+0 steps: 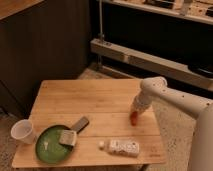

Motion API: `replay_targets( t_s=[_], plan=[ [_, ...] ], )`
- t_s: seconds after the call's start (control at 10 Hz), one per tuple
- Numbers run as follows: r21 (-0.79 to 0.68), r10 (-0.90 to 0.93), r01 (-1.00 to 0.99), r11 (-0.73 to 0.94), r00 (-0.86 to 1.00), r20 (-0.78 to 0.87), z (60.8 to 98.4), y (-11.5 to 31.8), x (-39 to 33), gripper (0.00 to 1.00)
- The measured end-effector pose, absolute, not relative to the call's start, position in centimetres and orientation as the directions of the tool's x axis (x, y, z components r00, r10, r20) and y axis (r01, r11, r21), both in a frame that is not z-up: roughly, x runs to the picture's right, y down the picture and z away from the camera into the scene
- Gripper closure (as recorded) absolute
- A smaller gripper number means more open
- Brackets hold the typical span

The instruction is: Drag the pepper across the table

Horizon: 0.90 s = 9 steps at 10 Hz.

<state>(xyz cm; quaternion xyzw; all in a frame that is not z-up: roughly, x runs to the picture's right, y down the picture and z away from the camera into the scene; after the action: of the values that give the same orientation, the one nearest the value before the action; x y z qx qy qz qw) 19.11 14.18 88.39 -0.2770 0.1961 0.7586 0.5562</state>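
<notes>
Bottle [120,147] lying along table [85,95] front edge, plate [52,153] and cup [23,132] at left, gripper [135,114] over pepper [134,120] near right edge, grip unclear, open wood behind

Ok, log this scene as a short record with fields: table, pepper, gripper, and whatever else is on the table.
table: wooden
pepper: small, red, near the table's right edge in the view
gripper: pointing down right over the pepper; contact cannot be told
cup: white, front left corner
plate: green, beside the cup, grey block on it
bottle: white, lying on its side near the front edge
</notes>
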Motion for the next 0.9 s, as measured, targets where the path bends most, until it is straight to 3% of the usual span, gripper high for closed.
replay_targets(
  t_s=[0.9],
  plan=[
    [0.027,0.71,-0.947,-0.32,-0.259,-0.655,87.8,14.5,21.6,1.0]
  ],
)
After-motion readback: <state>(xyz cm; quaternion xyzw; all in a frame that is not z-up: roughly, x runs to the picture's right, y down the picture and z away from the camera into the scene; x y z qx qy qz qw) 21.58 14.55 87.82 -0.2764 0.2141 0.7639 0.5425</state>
